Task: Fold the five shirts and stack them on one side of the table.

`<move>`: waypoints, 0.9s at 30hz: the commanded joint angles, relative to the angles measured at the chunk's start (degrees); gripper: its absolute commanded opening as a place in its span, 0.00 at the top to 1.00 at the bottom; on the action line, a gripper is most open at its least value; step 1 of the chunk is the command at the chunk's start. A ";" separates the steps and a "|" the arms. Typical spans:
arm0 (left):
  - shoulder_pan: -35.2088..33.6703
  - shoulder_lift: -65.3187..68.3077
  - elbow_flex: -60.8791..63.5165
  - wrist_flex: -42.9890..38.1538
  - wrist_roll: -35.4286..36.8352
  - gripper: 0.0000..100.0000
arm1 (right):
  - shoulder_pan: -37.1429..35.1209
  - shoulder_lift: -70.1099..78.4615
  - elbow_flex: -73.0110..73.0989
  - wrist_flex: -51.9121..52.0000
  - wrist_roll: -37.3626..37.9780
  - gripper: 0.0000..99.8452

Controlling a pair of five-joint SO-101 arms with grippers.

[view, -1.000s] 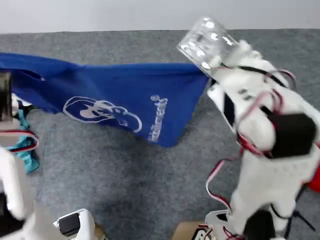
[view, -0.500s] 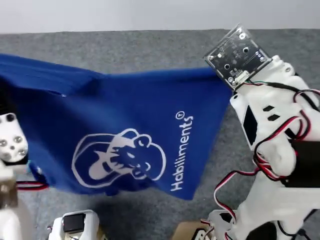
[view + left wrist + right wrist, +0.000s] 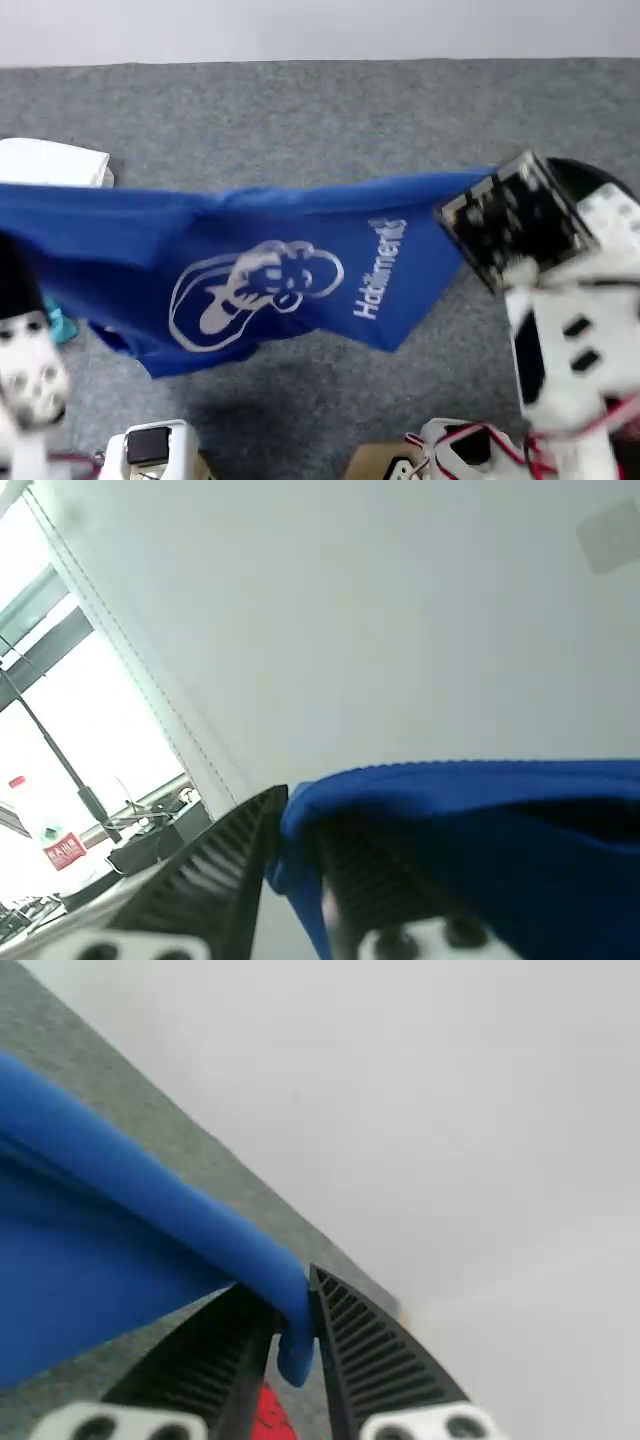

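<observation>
Royal-blue fabric shirt with a white printed emblem point(image 3: 130, 250), held spread above the grey felt-covered table point(image 3: 300, 110). The high view cuts off its left end, and only the right pinch point is within the frame, at the right arm's wrist. The wrist views show the left gripper point(image 3: 285, 815) and right gripper point(image 3: 287, 1288) each clamped on a rolled blue edge. A folded white cloth point(image 3: 55, 162) lies far left, cut off; a teal scrap point(image 3: 60, 325) is indistinct.
</observation>
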 commanded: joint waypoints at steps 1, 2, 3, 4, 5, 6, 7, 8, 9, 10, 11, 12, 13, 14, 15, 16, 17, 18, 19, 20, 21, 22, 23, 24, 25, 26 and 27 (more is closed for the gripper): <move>0.00 -0.09 -5.14 0.00 -0.62 1.00 | 4.26 -3.38 -2.55 1.54 1.85 0.99; 0.00 0.00 -6.64 -0.35 -0.62 1.00 | 4.97 -4.26 -2.55 1.45 1.85 0.99; 0.00 0.00 -7.60 -1.14 -0.62 1.00 | 5.41 -5.23 -2.55 1.45 1.85 0.99; 0.00 0.00 -8.40 -2.11 -0.62 1.00 | 5.76 -6.11 -2.55 1.45 1.76 0.99; -0.09 0.00 -8.92 -3.08 -0.62 1.00 | 6.20 -6.99 -2.55 1.45 1.67 0.99; -0.35 0.00 -9.27 -4.04 -0.62 1.00 | 6.81 -7.78 -2.55 1.45 1.67 0.99; -1.23 -0.18 -9.27 -4.84 -0.62 1.00 | 7.69 -8.57 -2.55 1.45 1.67 0.99; -2.55 -0.26 -9.19 -5.19 -0.62 1.00 | 8.66 -9.27 -2.55 1.19 1.67 0.99; -3.69 -0.26 -9.01 -4.92 -0.62 1.00 | 9.71 -9.89 -2.55 0.22 1.76 0.99; -4.31 -0.26 -8.84 -4.75 -0.62 1.00 | 10.77 -10.24 -2.55 -1.19 1.76 0.99; -4.75 -0.26 -8.84 -3.87 -0.62 1.00 | 12.00 -10.51 -2.55 -2.86 1.85 0.99; -4.84 -0.26 -8.84 -2.81 -0.62 1.00 | 13.14 -10.51 -2.55 -4.53 1.85 0.99; -4.84 -0.35 -8.57 -1.76 -0.62 1.00 | 13.85 -10.51 -2.55 -5.85 1.85 0.99; -4.84 -0.35 -8.57 -0.44 -0.62 1.00 | 14.20 -10.42 -2.46 -7.08 1.85 0.99; -4.84 -0.35 -8.31 0.62 -0.62 1.00 | 14.20 -9.98 -2.46 -7.96 1.85 0.99; -4.75 -0.35 -8.31 1.41 -0.62 1.00 | 14.20 -9.45 -2.46 -8.57 1.85 0.99; -4.75 -0.35 -8.31 2.37 -0.62 1.00 | 14.20 -8.92 -2.46 -9.01 1.85 0.99; -4.75 -0.26 -8.22 3.52 -0.62 1.00 | 14.20 -8.40 -2.46 -9.54 1.85 0.99; -4.75 -0.26 -8.22 4.84 -0.62 1.00 | 14.20 -7.96 -2.46 -10.24 1.85 0.99; -4.75 -0.26 -8.22 6.33 -0.62 1.00 | 14.20 -7.69 -2.46 -11.12 1.85 0.99; -4.75 -0.26 -8.22 7.82 -0.70 1.00 | 14.20 -7.43 -2.46 -12.09 1.85 0.99; -4.75 -0.26 -8.22 9.41 -0.70 1.00 | 14.20 -7.25 -2.46 -13.14 1.93 0.99; -4.75 -0.26 -8.22 10.81 -0.70 1.00 | 14.20 -6.99 -2.46 -13.93 1.93 0.99; -4.75 -0.26 -8.22 11.69 -0.70 1.00 | 14.20 -6.73 -2.46 -14.55 1.93 0.99; -4.75 -0.26 -8.22 11.87 -0.70 1.00 | 14.20 -6.55 -2.46 -14.90 2.46 0.99; -4.75 -0.26 -8.31 11.69 -0.79 1.00 | 14.20 -6.37 -2.46 -14.90 3.25 0.99; -4.75 -0.26 -8.31 10.73 -0.79 1.00 | 14.20 -6.29 -2.46 -14.90 4.31 0.99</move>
